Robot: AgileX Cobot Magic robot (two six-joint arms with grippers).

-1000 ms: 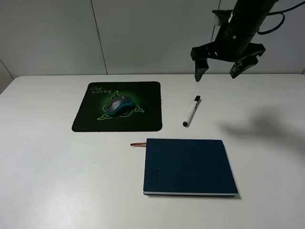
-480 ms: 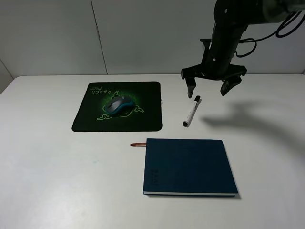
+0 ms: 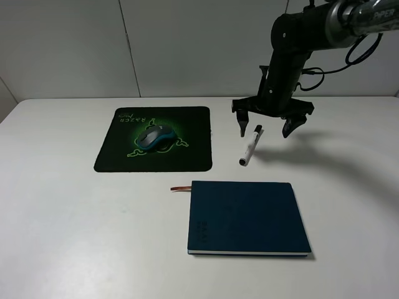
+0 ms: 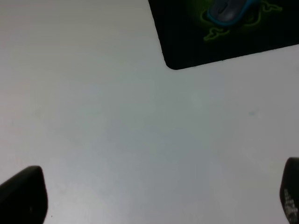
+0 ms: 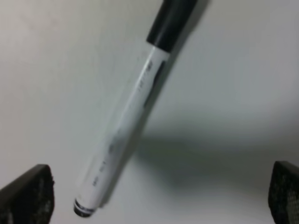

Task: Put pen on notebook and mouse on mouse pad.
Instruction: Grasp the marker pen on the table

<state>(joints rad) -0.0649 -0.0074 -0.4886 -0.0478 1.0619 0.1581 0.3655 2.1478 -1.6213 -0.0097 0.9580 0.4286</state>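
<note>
The white pen with its black cap lies on the table between the mouse pad and my right arm; the right wrist view shows the pen close up. My right gripper hangs open just above the pen's cap end, one finger on each side. The dark navy notebook lies flat nearer the front, its reddish ribbon sticking out left. The grey and teal mouse sits on the black mouse pad with the green logo; the mouse pad also shows in the left wrist view. My left gripper is open over bare table.
A white wall stands behind the white table. The right arm's cables hang at the back right.
My right gripper has come down and to the left, from high above the table to just over the pen's cap end. It stayed open. Pen, mouse and notebook have not moved.
</note>
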